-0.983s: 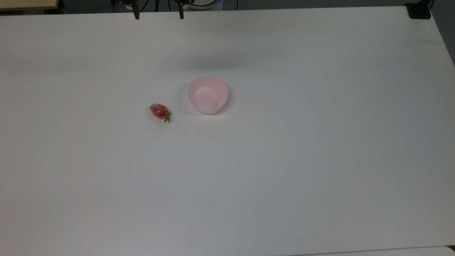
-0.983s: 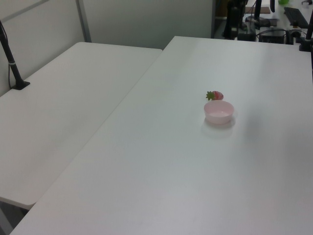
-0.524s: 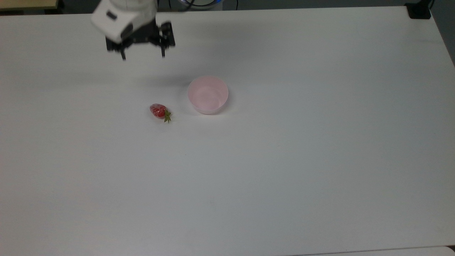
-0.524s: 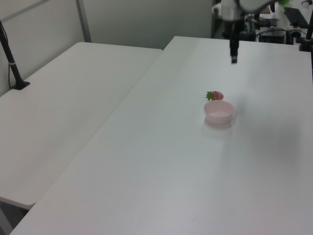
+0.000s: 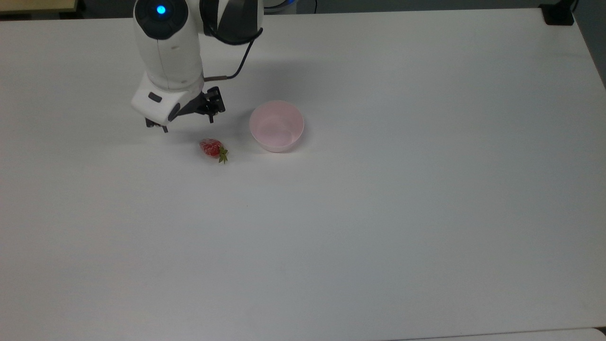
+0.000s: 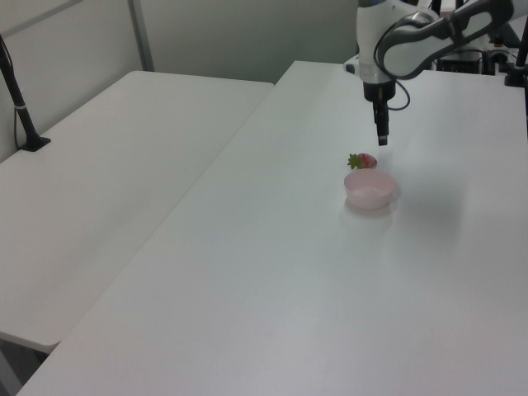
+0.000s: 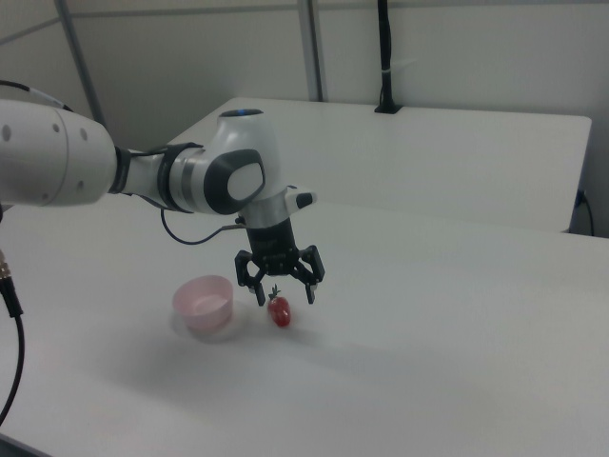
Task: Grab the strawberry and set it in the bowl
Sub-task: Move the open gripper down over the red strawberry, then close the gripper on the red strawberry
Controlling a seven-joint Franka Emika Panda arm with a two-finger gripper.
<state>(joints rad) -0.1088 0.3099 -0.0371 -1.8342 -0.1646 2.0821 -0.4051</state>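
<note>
The strawberry [image 5: 211, 148] lies on the bench [image 5: 378, 213] beside the bowl [image 5: 277, 126]. The tool [image 7: 283, 295] hangs above it, spread wide and empty.

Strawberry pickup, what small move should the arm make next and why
Probably shift the gripper a little toward the strawberry and then lower it. The fingers stand open above the table, and in the top view they hang just up and left of the fruit, which lies untouched beside the empty bowl.
</note>
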